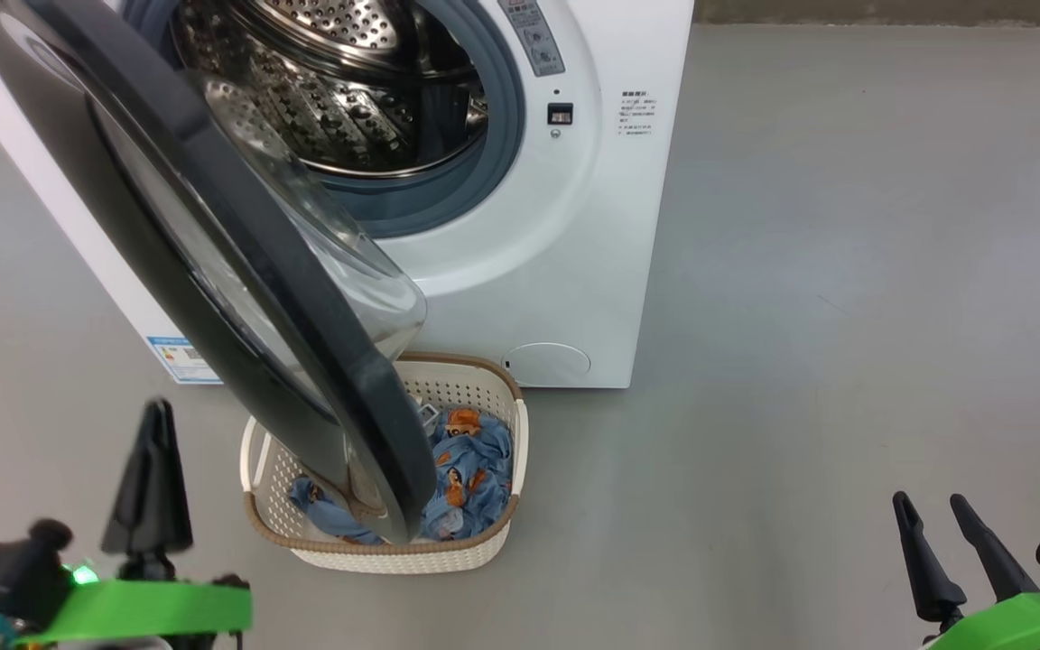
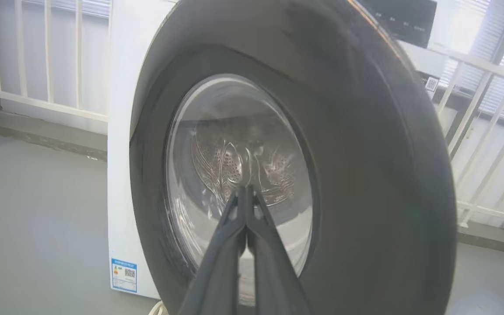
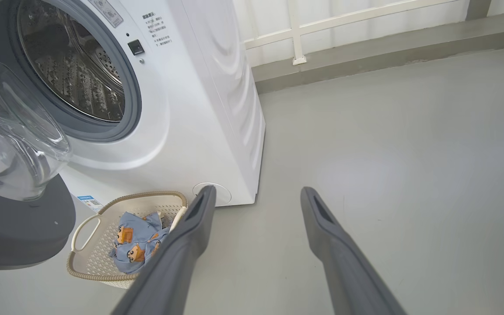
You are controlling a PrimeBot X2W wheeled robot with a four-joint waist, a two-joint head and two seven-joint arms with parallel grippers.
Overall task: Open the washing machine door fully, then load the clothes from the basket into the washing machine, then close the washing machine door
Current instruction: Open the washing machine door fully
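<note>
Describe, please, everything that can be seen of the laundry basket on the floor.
The basket is small, rectangular, cream-white, seemingly plastic, with perforated walls, a brown rim band and a handle on each short side. It stands upright on the grey floor, before the washing machine, below the open door, whose lower edge hides part of it in the head view. Light-blue clothes with orange figures lie inside. Whether the door touches it I cannot tell.
</note>
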